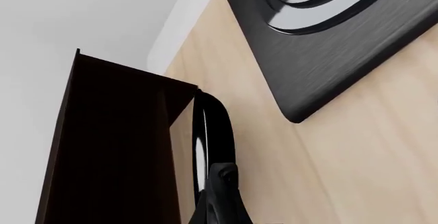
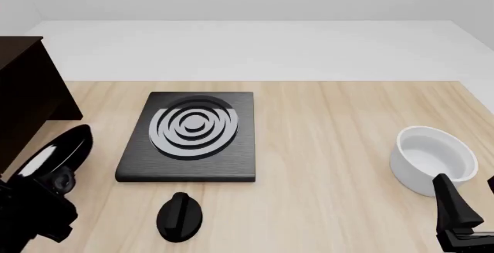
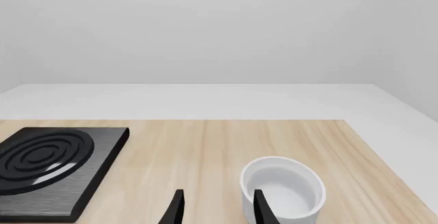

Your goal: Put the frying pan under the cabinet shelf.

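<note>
**At desk's left edge: pan held tilted beside cabinet**

Left gripper [image 2: 58,180] jaws clamped on frying pan [image 2: 54,151], tilted on edge, just beside cabinet shelf [image 2: 23,96]. Right gripper [image 3: 215,208] jaws parted, holding nothing, near white pot [image 2: 432,159]. Stove plate [image 2: 191,137] and knob [image 2: 179,217] on desk [image 2: 324,137].

Cabinet shelf [image 2: 27,94] runs off the front view's left edge; frying pan [image 2: 54,154] handle's lost behind the left arm, and right gripper [image 2: 457,218] is half cropped below.

Cabinet shelf [image 2: 23,96] far left, frying pan [image 2: 54,151] beside it
</note>
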Motion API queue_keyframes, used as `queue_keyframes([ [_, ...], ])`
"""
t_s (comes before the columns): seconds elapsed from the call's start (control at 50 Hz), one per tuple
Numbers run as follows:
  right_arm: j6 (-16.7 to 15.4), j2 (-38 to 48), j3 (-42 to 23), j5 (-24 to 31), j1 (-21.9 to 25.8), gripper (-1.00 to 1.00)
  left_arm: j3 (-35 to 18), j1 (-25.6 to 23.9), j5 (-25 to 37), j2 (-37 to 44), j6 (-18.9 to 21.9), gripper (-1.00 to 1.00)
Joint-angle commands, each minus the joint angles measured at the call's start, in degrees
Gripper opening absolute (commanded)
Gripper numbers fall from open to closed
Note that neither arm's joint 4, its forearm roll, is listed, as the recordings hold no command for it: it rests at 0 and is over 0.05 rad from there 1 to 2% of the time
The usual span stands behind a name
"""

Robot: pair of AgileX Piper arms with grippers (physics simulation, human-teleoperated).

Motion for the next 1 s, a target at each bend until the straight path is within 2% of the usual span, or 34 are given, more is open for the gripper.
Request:
queue_keyframes([
  [0.02,0.0,-0.02,-0.02,0.05,-0.01,1.0,-1.32,1.68,-4.29,3.75,0.78,-1.0],
  [0.16,0.01,-0.03,-0.02,0.05,0.0,1.0,0.47,2.54,-12.48,10.47,1.05,-1.0],
  [0.26,0.0,-0.03,-0.02,0.05,0.0,1.0,0.2,2.93,-9.78,7.7,0.69,-1.0],
  [0.38,0.0,-0.04,-0.03,0.04,-0.01,1.0,0.87,3.68,-11.14,8.02,-0.92,-1.0],
  [0.56,0.01,-0.01,-0.02,0.05,0.0,1.0,0.31,4.22,-3.64,1.0,-2.17,-1.0],
  [0.7,0.0,-0.01,-0.02,0.05,0.01,1.0,0.33,5.1,-0.59,-2.19,-2.7,-1.0],
  [1.0,0.0,-0.04,-0.03,0.04,-0.01,1.0,2.46,7.28,-8.25,3.98,-0.82,-1.0],
])
